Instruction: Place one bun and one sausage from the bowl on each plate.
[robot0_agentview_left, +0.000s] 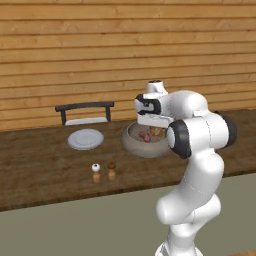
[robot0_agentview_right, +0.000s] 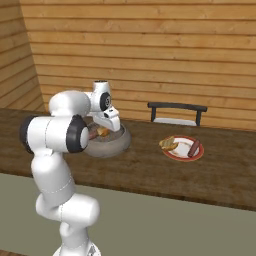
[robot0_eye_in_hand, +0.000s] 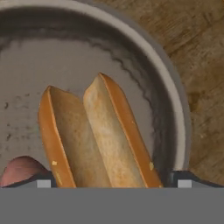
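Note:
The grey bowl (robot0_agentview_left: 135, 145) (robot0_agentview_right: 117, 142) (robot0_eye_in_hand: 175, 96) holds a split-open bun (robot0_eye_in_hand: 94, 135) (robot0_agentview_left: 157, 132) (robot0_agentview_right: 103, 131) and a reddish sausage (robot0_eye_in_hand: 19, 169) (robot0_agentview_left: 145, 136) beside it. My gripper (robot0_eye_in_hand: 113, 180) (robot0_agentview_left: 155, 125) (robot0_agentview_right: 107, 127) hangs low over the bowl, open, one fingertip on each side of the bun, which it is not gripping. The plain pale plate (robot0_agentview_left: 86, 139) lies bare to the bowl's left. On the red-rimmed plate (robot0_agentview_right: 183, 156) to the bowl's right lie a bun (robot0_agentview_right: 169, 144) and a sausage (robot0_agentview_right: 193, 147).
Two small shakers (robot0_agentview_left: 96, 172) (robot0_agentview_left: 112, 171) stand near the counter's front edge, in front of the plain plate. A dark chair (robot0_agentview_left: 85, 112) (robot0_agentview_right: 176, 112) stands behind the counter against the wooden wall.

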